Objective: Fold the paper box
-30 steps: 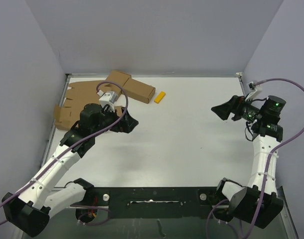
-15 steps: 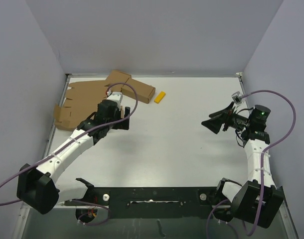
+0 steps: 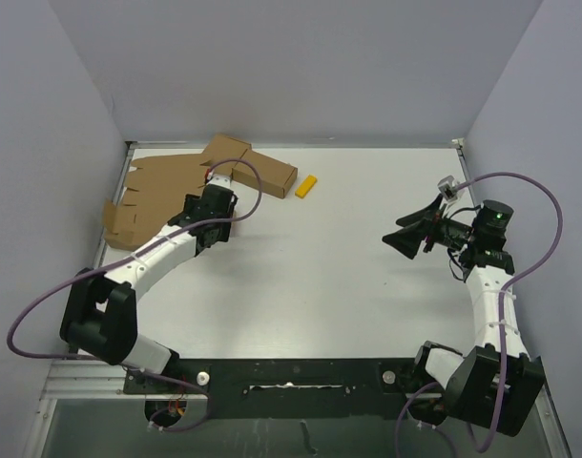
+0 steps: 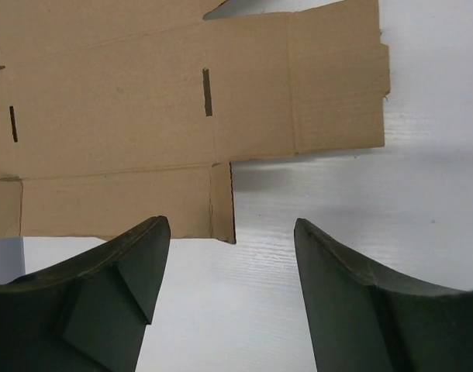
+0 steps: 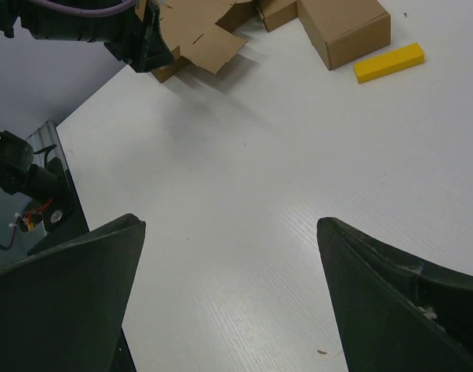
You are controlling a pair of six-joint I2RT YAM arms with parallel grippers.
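Observation:
The paper box is a flat, notched brown cardboard sheet [image 3: 153,191] lying at the table's back left. In the left wrist view the sheet [image 4: 143,116] fills the top of the picture, with slots and crease lines showing. My left gripper [image 3: 210,221] hangs over the sheet's right edge, pointing down. Its jaws [image 4: 230,226] are open with only white table between them, and a corner flap of the sheet lies just ahead. My right gripper [image 3: 405,236] is open above the table's right side, far from the sheet [image 5: 201,31], and nothing is between its jaws [image 5: 230,223].
Two small brown cartons [image 3: 262,172] touch at a corner just behind the sheet, also in the right wrist view [image 5: 345,27]. A yellow block [image 3: 306,186] [image 5: 388,63] lies to their right. Walls close in the left, back and right sides.
My left arm has swung back and left, bringing its gripper to the sheet's edge, and its jaws have narrowed. The right gripper has shifted slightly left.

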